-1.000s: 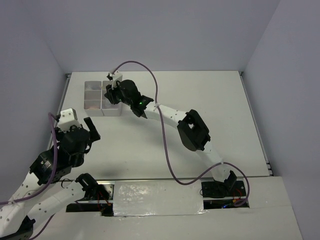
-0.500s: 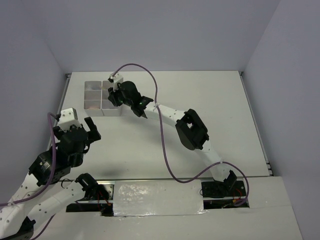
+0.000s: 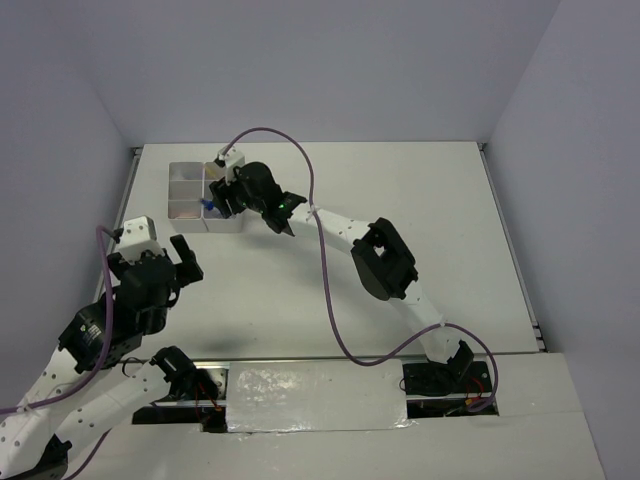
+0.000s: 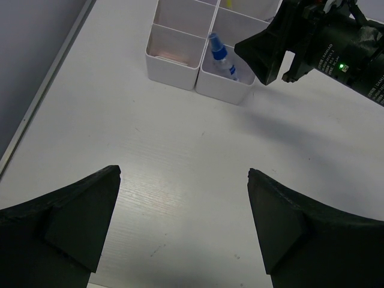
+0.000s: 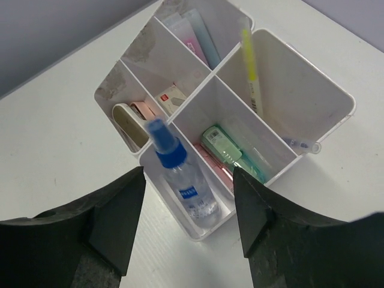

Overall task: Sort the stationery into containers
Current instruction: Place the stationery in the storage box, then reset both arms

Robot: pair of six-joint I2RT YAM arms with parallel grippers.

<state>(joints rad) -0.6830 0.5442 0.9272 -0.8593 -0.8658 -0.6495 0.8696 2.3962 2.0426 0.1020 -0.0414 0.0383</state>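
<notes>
The containers (image 5: 303, 90) form a whitish six-compartment box at the table's far left (image 3: 184, 172). A clear bottle with a blue cap (image 5: 180, 177) leans in its near compartment beside green (image 5: 227, 150) and pink sticks. A yellow pen (image 5: 251, 72) lies in the right compartment, and a clear pen (image 5: 300, 144) rests at its near wall. My right gripper (image 5: 189, 174) hangs open just above the bottle (image 3: 209, 207), fingers apart from it. My left gripper (image 4: 183, 174) is open and empty over bare table, well short of the box (image 4: 180, 65).
Pink and blue pieces (image 5: 201, 39) fill the far compartment; a beige item (image 5: 129, 123) sits in the left one and a small white eraser (image 5: 171, 99) in the one between. The table's left edge (image 4: 42, 96) and side wall run close to the box.
My right gripper's jaws have spread and let go of the blue-capped bottle, which now shows in the near compartment. My left arm has barely shifted.
</notes>
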